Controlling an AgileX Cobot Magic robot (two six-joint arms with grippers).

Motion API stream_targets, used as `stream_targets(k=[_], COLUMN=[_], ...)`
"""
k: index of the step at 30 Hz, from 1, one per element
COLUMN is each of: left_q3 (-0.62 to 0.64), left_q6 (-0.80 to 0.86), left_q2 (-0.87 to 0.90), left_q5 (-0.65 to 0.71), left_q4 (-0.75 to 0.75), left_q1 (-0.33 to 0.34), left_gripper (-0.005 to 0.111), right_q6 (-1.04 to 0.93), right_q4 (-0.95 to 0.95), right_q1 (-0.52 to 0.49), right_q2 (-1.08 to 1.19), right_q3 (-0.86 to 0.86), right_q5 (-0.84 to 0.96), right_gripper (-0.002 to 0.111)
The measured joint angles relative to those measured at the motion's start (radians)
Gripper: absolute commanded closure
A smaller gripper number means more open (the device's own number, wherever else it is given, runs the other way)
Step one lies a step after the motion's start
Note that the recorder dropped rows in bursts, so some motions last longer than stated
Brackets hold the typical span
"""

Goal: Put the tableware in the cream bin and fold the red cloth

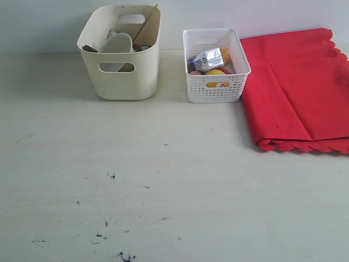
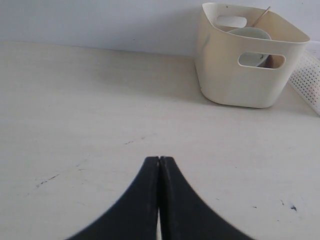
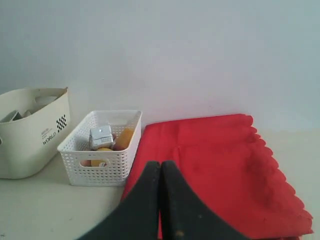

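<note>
**A:** Where the table (image 1: pixel 163 191) is checked against the list, what is entered for the tableware?

**B:** Item one, cream bin (image 1: pixel 128 82): placed at the back left. A pale bowl (image 1: pixel 117 43) and a chopstick (image 1: pixel 146 22) leaning past the rim are seen inside. Other pieces are hidden by the wall. No tableware is seen on the bare table.

**A:** And the red cloth (image 1: pixel 297 87)?

**B:** Item two: laid at the back right, just beside the white basket (image 1: pixel 215 87). It is doubled over, with scalloped edges stacked along the near side.

**A:** Grippers?

**B:** Left gripper (image 2: pixel 159 160): clenched, nothing held, well apart from the bin. Right gripper (image 3: pixel 160 164): clenched, nothing held, pointed toward the cloth.

**A:** Hazards to be recorded?

**B:** Three are judged likely. The cloth would be pushed and rumpled, not pinched, if approached with jaws closed. The basket could be shoved if the cloth were dragged leftward. The chopstick could be flicked out if the bin rim were knocked.
</note>
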Motion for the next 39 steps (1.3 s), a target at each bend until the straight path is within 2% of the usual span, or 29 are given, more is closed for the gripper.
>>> stream_targets(k=[13, 21, 39], left_q3=[0.0, 0.0, 0.0], left_q6=[0.0, 0.0, 0.0], left_q2=[0.0, 0.0, 0.0], left_q5=[0.0, 0.0, 0.0], left_q4=[0.0, 0.0, 0.0], left_q1=[0.0, 0.0, 0.0], left_gripper=[0.107, 0.107, 0.107], right_q6=[0.01, 0.115, 0.124], right_q4=[-0.098, -0.182, -0.196], right_q1=[0.0, 0.0, 0.0], right_q2=[-0.015, -0.015, -0.015], right_q3=[0.148, 0.151, 0.151], right_q5=[-0.032, -0.029, -0.016], right_gripper=[0.108, 0.108, 0.108])
